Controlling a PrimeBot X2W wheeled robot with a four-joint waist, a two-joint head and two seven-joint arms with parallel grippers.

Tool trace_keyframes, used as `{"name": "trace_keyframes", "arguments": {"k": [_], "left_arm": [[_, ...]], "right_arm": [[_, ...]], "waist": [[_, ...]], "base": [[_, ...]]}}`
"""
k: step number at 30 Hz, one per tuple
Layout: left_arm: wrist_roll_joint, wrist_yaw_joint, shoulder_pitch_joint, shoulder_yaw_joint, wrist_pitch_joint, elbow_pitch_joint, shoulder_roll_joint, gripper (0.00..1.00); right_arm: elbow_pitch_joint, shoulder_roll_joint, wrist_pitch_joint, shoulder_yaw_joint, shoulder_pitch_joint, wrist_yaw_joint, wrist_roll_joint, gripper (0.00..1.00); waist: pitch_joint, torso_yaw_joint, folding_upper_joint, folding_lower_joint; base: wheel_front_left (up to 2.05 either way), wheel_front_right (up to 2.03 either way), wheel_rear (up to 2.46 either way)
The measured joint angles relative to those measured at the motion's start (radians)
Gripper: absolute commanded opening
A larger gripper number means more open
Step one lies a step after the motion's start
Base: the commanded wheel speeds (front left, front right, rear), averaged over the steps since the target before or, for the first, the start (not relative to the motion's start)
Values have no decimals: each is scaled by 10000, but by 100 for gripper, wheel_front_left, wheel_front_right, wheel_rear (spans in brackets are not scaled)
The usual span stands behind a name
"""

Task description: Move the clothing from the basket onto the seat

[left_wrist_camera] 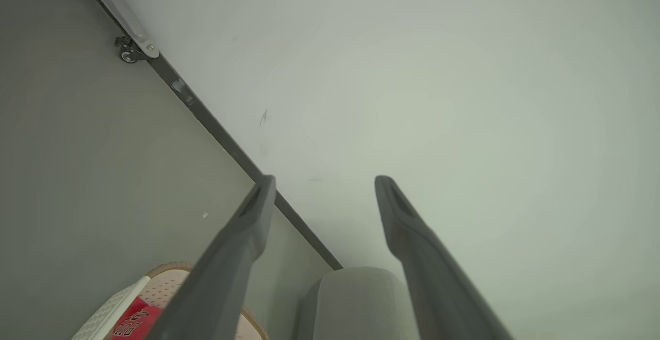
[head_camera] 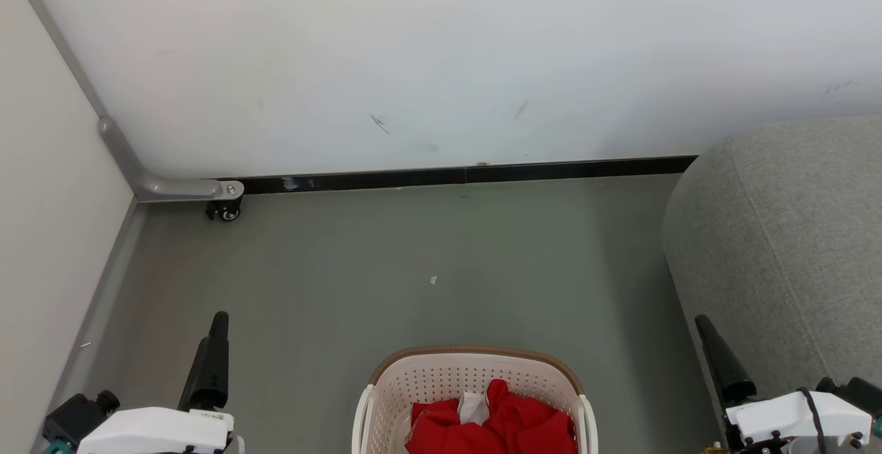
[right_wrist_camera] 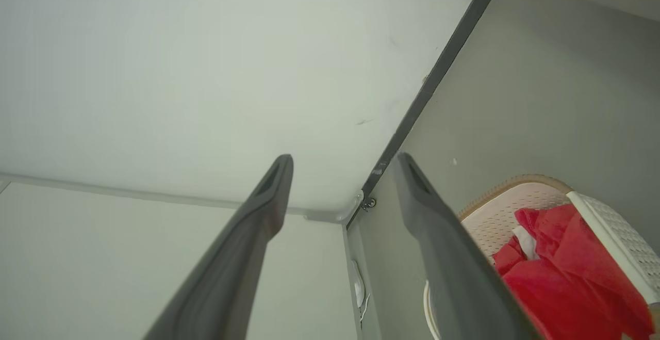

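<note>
The cream-white basket [head_camera: 472, 378] with its brown rim stands on the floor at the bottom middle of the head view, holding crumpled red clothing [head_camera: 513, 419] with a white patch. The light-grey seat [head_camera: 785, 247] rises at the right. My left gripper [head_camera: 213, 344] is at the lower left and my right gripper [head_camera: 713, 351] at the lower right, both well apart from the basket. In the left wrist view my left gripper [left_wrist_camera: 325, 182] is open and empty, with the basket [left_wrist_camera: 154, 291] and the seat [left_wrist_camera: 356, 298] below. My right gripper [right_wrist_camera: 343, 162] is open too, beside the seat.
A white wall [head_camera: 441, 54] with a black skirting [head_camera: 468, 175] closes the far side. A pale panel [head_camera: 41, 185] on a grey frame with a small caster [head_camera: 224, 211] bounds the left. Grey floor [head_camera: 386, 268] lies between basket and wall, with a tiny white scrap [head_camera: 433, 280].
</note>
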Motion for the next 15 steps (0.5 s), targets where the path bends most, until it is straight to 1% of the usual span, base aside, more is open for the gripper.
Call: {"name": "trace_keyframes", "arguments": {"k": [4, 9, 15], "left_arm": [[738, 98, 0, -151, -138, -174, 29, 100], [1755, 213, 0, -339, -318, -397, 73, 100], [3033, 384, 1, -573, -533, -621, 182, 100]], "right_arm": [[-73, -19, -136, 146, -2, 0, -809, 100], [-207, -23, -288, 290, -5, 0, -1822, 100], [-259, -27, -546, 403, -5, 0, -3070, 100]], "waist": [[-29, 3, 0, 12], [-51, 4, 0, 13], [-57, 0, 0, -27]], "base": [[0, 0, 0], [0, 0, 0], [0, 0, 0]]}}
